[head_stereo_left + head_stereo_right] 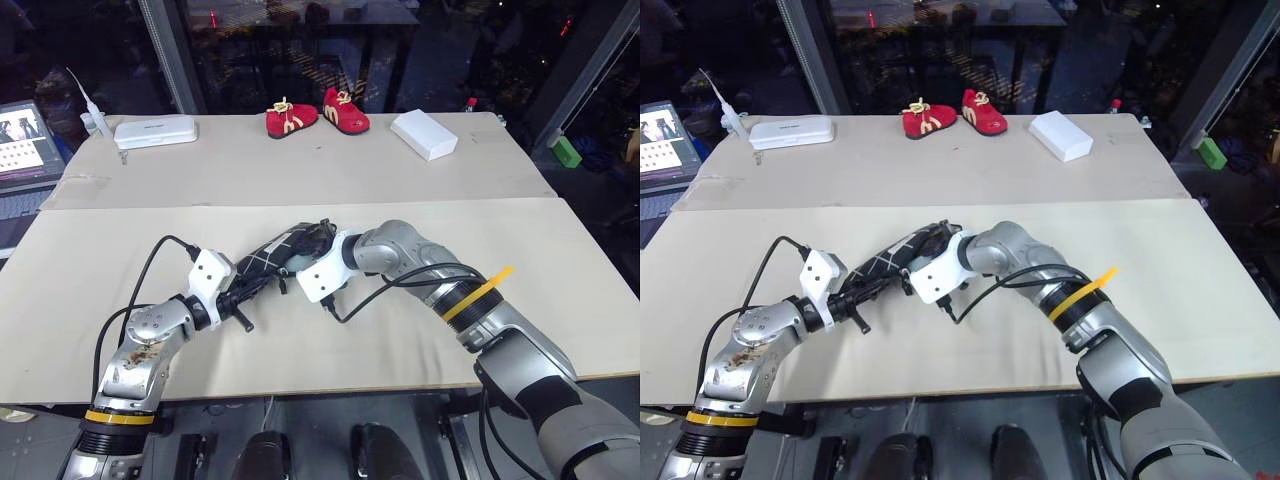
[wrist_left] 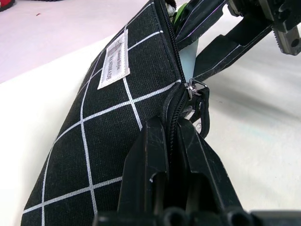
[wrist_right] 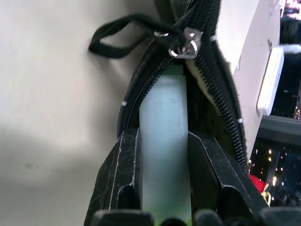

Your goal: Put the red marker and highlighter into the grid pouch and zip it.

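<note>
Diagonally above the beige counter, the grid pouch is held up between both hands, its long axis running from the near left toward the far right in the head views. In the left wrist view, detail hidden from the head cameras is given: the white label, the metal zipper slider part-way along the teeth, and the left hand pinched fully shut on the pouch's near end at the zipper seam. In the right wrist view, the highlighter is seen gripped between the partly closed fingers of the right hand, its pale body pointing lengthwise into the pouch's open mouth, with the green cap end nearest the fingers. The black pull cord hangs loose beside the opening. How deep the highlighter sits cannot be judged with certainty; it appears only partly inserted. Red shoes rest at the far edge.
</note>
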### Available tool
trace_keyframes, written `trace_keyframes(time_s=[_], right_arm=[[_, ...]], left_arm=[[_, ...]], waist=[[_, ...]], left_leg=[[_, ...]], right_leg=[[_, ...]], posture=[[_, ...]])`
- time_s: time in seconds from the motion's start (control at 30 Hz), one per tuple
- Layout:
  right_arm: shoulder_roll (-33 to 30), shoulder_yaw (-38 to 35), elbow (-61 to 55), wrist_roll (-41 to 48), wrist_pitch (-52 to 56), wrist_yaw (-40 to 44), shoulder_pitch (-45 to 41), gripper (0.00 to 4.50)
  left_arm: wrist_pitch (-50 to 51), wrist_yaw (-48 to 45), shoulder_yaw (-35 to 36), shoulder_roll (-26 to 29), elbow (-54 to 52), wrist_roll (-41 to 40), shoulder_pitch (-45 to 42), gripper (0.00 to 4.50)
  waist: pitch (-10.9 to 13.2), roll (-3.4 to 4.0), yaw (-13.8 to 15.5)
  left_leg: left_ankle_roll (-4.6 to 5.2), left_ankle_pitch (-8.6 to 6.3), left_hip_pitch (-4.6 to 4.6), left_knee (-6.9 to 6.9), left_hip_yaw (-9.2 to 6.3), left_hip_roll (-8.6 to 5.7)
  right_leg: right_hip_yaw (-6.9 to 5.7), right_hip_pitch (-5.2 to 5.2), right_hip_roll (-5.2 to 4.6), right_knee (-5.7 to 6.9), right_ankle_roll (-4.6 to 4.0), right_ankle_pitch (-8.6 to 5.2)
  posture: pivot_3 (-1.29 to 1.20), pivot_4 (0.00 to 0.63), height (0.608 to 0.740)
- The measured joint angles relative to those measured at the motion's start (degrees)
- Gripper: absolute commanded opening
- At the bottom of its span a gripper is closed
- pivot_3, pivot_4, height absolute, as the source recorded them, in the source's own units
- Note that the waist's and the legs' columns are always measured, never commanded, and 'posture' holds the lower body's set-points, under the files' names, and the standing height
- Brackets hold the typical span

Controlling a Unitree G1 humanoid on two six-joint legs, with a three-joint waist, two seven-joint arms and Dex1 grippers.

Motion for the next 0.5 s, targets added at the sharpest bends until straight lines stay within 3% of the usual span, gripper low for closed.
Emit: trace_keyframes(time_s=[0.5], right_arm=[[-0.96, -0.43, -6.64, -6.00, 9.16, 2.83, 1.20, 1.00]], left_arm=[[-0.02, 0.69, 0.05, -0.07, 0.30, -0.03, -0.51, 0.00]], waist=[[0.00, 0.00, 0.11]], left_leg=[[0.00, 0.00, -0.01, 0.00, 0.02, -0.02]], right_leg=[[-0.01, 0.00, 0.00, -0.02, 0.00, 0.00]], posture=[[0.00, 0.150, 0.740]])
